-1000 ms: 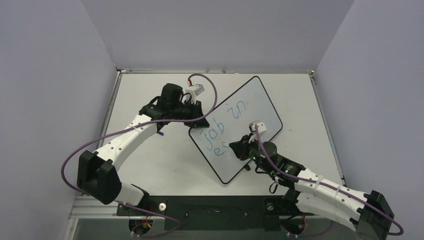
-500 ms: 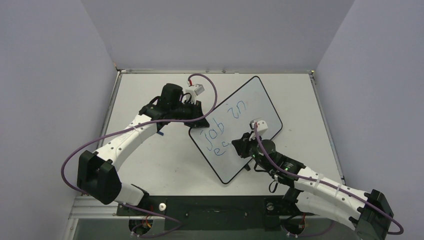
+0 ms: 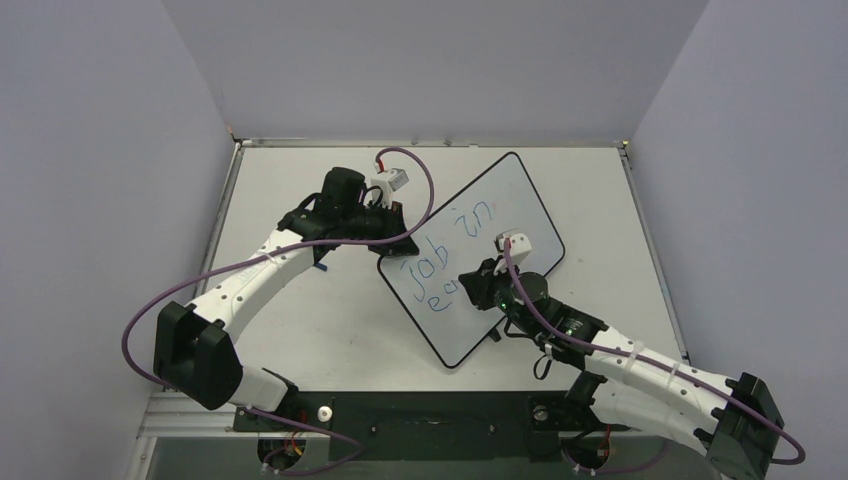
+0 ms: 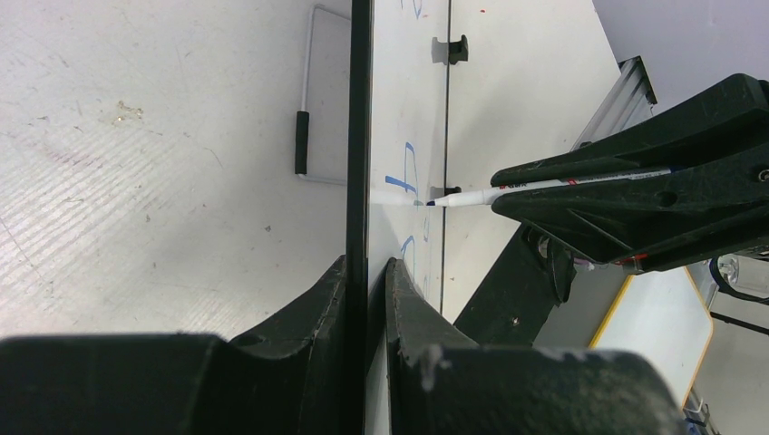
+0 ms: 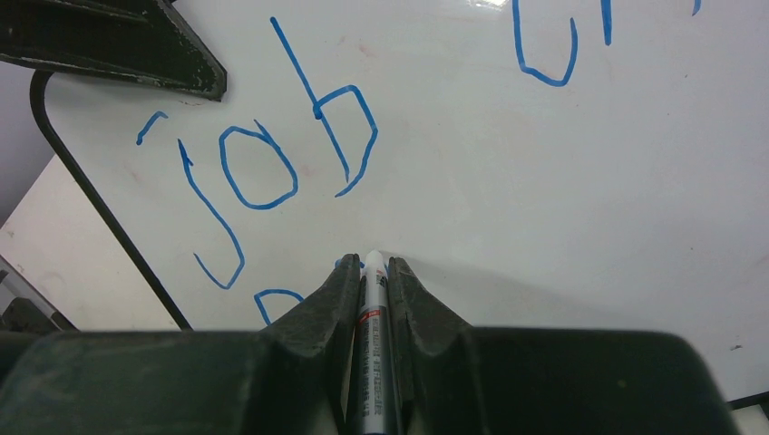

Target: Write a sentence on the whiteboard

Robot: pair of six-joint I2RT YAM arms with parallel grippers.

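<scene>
Whiteboard [image 3: 515, 205] sits angled mid-tabletop [image 3: 600, 190], long axis 8-to-2 o'clock. Left end effector [image 4: 367, 265] clenched on its 10 o'clock edge. Right end effector [image 5: 374, 263], nearer arm, grasping marker [image 5: 374, 313], tip at board under "job" of sentence [image 3: 440, 255]; blank space lies toward 2 o'clock.

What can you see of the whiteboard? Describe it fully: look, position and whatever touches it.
The whiteboard is a glossy white rectangle with rounded corners, a thin black border and small black feet, turned diagonally on the table. Its blue handwriting reads "job in", with a second line begun beneath. The left gripper clamps its edge; the right gripper presses a marker tip to its surface.
</scene>
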